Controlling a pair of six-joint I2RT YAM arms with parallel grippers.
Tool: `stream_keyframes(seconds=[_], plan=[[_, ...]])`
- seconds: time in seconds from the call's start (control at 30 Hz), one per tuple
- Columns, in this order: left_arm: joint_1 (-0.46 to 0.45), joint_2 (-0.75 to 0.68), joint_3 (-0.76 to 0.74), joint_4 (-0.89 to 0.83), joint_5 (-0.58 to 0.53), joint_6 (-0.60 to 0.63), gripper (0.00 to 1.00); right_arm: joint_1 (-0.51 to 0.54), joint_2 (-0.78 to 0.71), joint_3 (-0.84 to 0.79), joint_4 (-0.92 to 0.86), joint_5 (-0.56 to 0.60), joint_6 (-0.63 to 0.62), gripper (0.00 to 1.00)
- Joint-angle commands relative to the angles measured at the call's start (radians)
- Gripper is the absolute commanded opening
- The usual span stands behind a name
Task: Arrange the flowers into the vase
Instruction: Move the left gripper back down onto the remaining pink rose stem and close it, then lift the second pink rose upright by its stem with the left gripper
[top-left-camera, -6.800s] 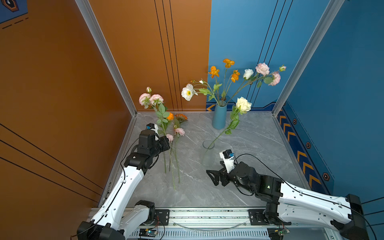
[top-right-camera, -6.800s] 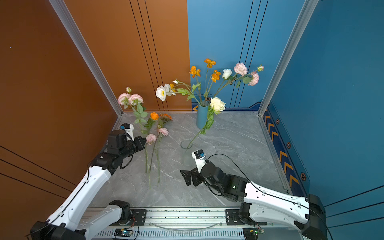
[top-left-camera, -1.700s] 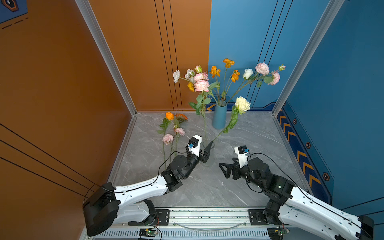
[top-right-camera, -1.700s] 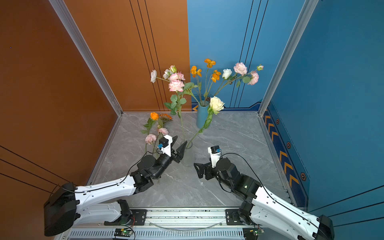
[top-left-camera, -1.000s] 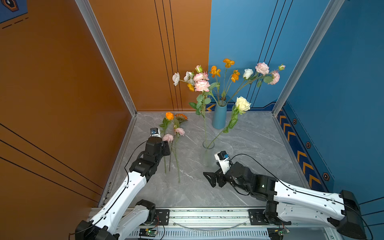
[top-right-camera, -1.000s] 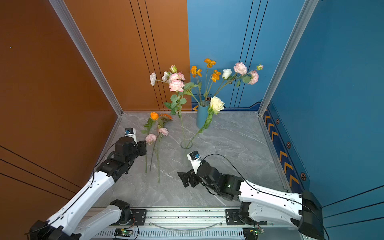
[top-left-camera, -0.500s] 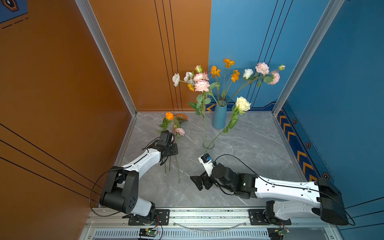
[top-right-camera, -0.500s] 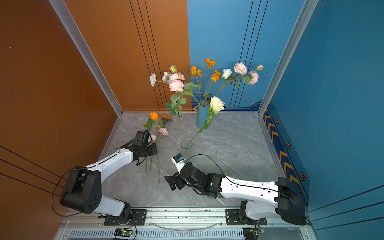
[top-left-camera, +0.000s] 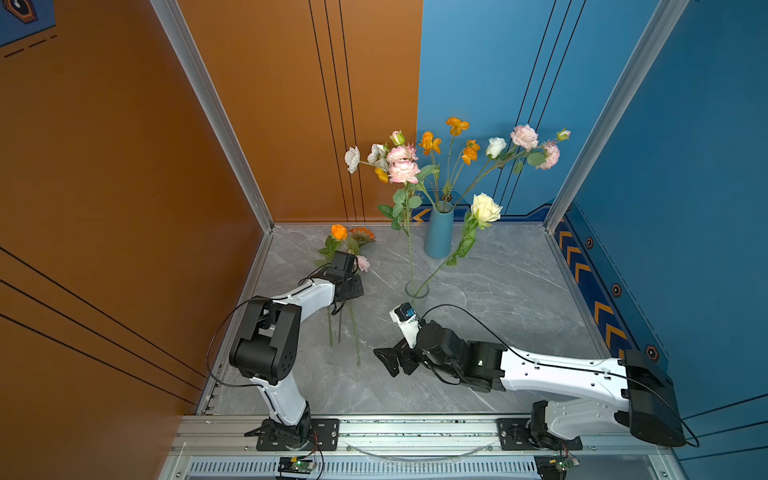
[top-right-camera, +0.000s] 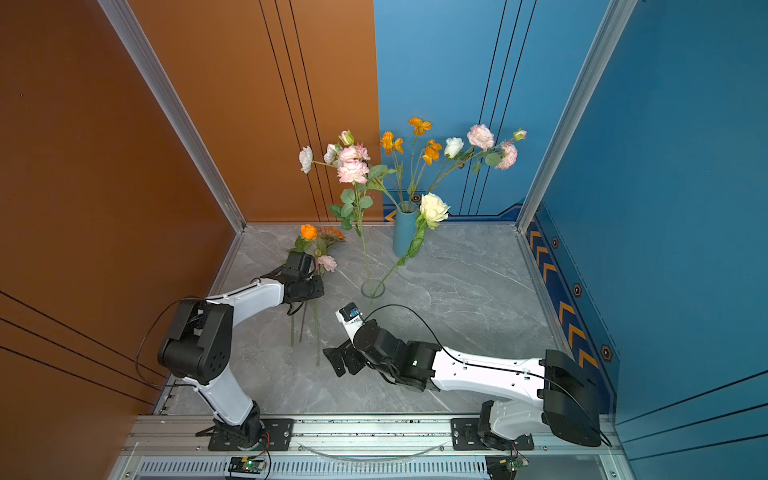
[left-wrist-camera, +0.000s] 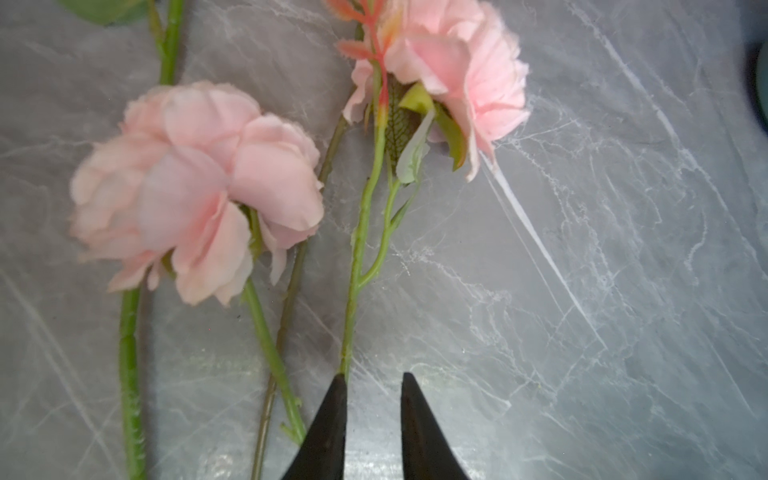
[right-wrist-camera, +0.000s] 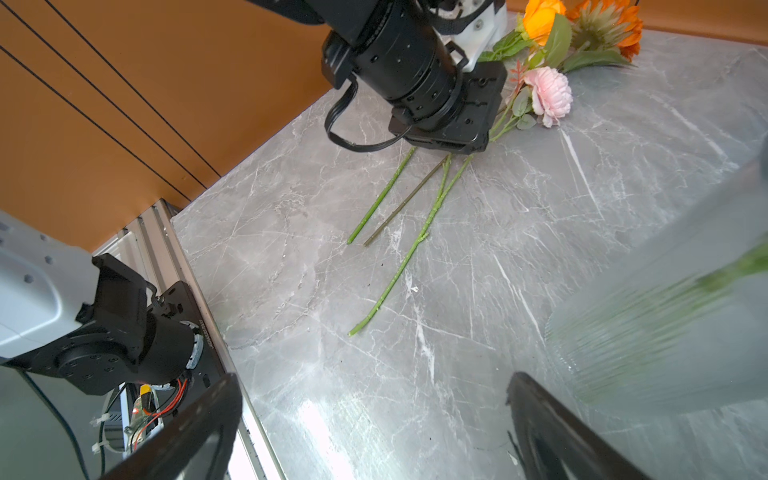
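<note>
Grey marble tabletop (top-left-camera: 498, 299), bearing all items. Blue vase (top-left-camera: 438, 232): upright at the back wall, holding orange, white and pink flowers (top-left-camera: 469, 153). Clear glass vase (top-left-camera: 416, 289): nearer centre, holding two leaning stems. Loose flowers (right-wrist-camera: 415, 245): several, flat on the marble at the left. Right gripper (top-left-camera: 384, 362): jaws spread wide, empty, raised between the loose stem ends and the glass vase. Left gripper (left-wrist-camera: 373, 375): over the loose stems, jaws narrowly apart with bare marble between; pink bloom's stem (left-wrist-camera: 357, 257) met one fingertip.
</note>
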Motion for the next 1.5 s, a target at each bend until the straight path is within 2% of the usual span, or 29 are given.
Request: stream_keyframes(seconds=[0.0, 0.17, 0.43, 0.63, 0.77, 0.87, 1.0, 1.07, 1.23, 1.47], plan=[[-0.016, -0.046, -0.073, -0.038, -0.041, -0.053, 0.3, -0.016, 0.005, -0.012, 0.028, -0.038, 0.0, 1.0], [-0.03, -0.052, -0.134, -0.03, -0.05, -0.087, 0.33, -0.022, 0.02, -0.001, 0.032, -0.061, 0.0, 1.0], [-0.041, 0.012, -0.11, -0.028, -0.045, -0.09, 0.34, -0.023, 0.004, -0.019, 0.032, -0.054, 0.005, 1.0], [-0.063, 0.053, -0.068, -0.105, -0.103, -0.076, 0.26, -0.025, -0.012, -0.032, 0.032, -0.049, 0.009, 1.0], [-0.088, 0.099, 0.012, -0.257, -0.198, -0.039, 0.21, -0.027, -0.019, -0.039, 0.041, -0.051, 0.008, 1.0], [-0.091, 0.135, 0.062, -0.327, -0.231, -0.028, 0.12, -0.03, -0.023, -0.05, 0.052, -0.051, 0.009, 1.0], [-0.092, 0.141, 0.06, -0.328, -0.213, -0.036, 0.01, -0.035, -0.036, -0.059, 0.043, -0.055, 0.011, 1.0], [-0.093, 0.141, 0.062, -0.326, -0.191, -0.042, 0.0, -0.041, -0.046, -0.064, 0.035, -0.055, 0.009, 1.0], [-0.102, 0.071, 0.056, -0.327, -0.181, -0.049, 0.0, -0.047, -0.068, -0.07, 0.018, -0.049, 0.011, 1.0], [-0.072, -0.167, 0.003, -0.326, -0.154, -0.05, 0.0, -0.048, -0.069, -0.069, 0.021, -0.047, 0.026, 1.0]])
